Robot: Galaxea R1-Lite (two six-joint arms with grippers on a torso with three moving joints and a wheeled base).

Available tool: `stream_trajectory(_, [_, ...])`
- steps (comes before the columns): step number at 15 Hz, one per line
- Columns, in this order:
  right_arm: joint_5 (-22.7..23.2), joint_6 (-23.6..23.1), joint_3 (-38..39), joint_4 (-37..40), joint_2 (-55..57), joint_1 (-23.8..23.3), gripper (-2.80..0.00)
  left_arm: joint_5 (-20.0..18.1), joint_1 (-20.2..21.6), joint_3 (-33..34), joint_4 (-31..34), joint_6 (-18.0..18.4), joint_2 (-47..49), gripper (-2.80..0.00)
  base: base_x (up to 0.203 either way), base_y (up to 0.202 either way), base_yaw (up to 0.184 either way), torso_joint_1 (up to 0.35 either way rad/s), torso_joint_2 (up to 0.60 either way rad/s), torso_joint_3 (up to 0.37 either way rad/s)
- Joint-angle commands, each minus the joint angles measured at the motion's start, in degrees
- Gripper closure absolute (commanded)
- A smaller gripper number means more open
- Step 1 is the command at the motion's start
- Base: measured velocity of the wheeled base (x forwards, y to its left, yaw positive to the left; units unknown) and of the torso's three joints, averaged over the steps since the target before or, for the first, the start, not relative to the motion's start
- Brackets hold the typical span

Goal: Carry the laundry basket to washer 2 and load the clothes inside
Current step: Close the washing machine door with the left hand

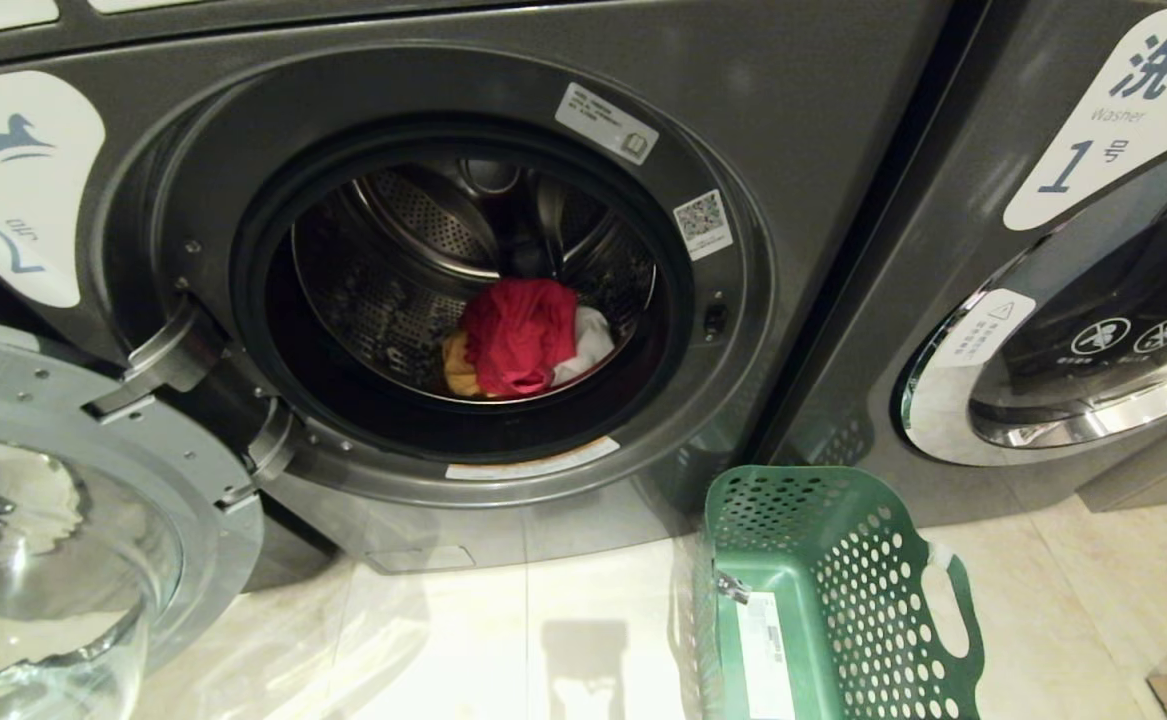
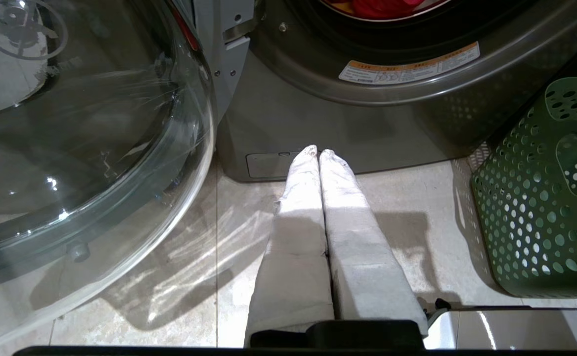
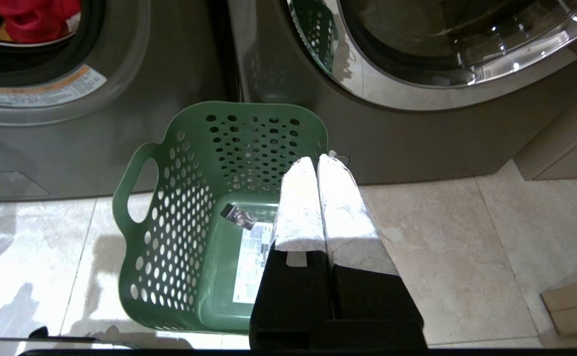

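Washer 2 (image 1: pixel 823 150) fills the head view, its round door (image 1: pixel 63 500) swung open to the left. In its drum lie the clothes (image 1: pixel 521 335): a red garment on top, yellow-orange and white ones under it. The green laundry basket (image 1: pixel 833 590) stands on the floor before the gap between the two washers, with only a white sticker and a small tag on its base. My left gripper (image 2: pixel 319 151) is shut, hanging over the floor below the washer's front. My right gripper (image 3: pixel 317 159) is shut too, above the basket's (image 3: pixel 194 207) near rim. Neither holds anything.
Washer 1 (image 1: pixel 1073 200) stands to the right with its door closed. The open glass door (image 2: pixel 70 148) takes up the space left of my left gripper. A cardboard piece (image 3: pixel 572 304) lies on the tiled floor at the right.
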Motion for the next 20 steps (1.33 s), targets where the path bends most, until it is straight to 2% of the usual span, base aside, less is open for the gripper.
stream_trajectory(1, [0.07, -0.34, 1.93, -0.07, 0.1, 0.02, 0.0, 0.02, 0.0, 0.09, -0.04, -0.02, 0.09, 0.0, 0.0, 0.0, 0.0, -0.002, 0.0, 0.207])
stream_trajectory(20, [0.33, -0.69, 1.93, 0.02, 0.1, 0.02, 0.0, -0.07, 0.0, 0.09, -0.04, 0.25, 0.09, 0.0, 0.0, 0.0, 0.0, 0.002, 0.0, 0.189])
